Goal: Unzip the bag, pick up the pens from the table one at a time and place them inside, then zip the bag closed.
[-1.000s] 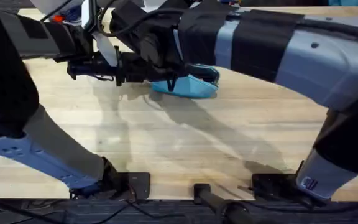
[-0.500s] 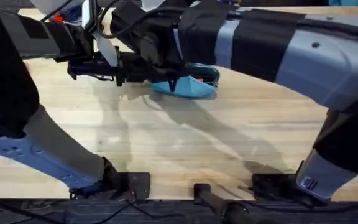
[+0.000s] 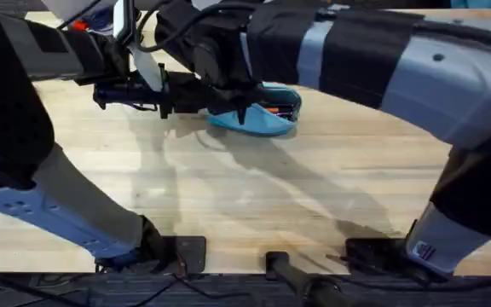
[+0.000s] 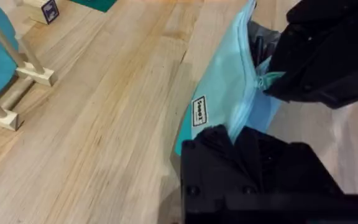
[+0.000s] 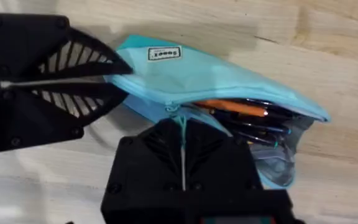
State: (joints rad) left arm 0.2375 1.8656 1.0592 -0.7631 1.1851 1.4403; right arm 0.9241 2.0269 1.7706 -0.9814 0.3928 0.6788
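The table (image 3: 254, 196) carries the bag (image 3: 258, 119) at its far middle; the pouch lies lengthwise left to right, its mouth partly open toward the right so that the pens (image 5: 241, 115) and an orange one among them show inside.

The left gripper (image 5: 107, 81) reaches in from the left and its fingers are pinched flat on the bag's left end, most likely to anchor the fabric so the zipper can run without dragging the pouch along.

The right gripper (image 5: 182, 127) sits over the pouch's middle with its fingers pressed together on the zipper pull (image 5: 178, 115), which fits the closing stroke.

Against the overhead view of a second ago, the right gripper has shifted slightly; the bag has scarcely moved, and the left gripper keeps its place.
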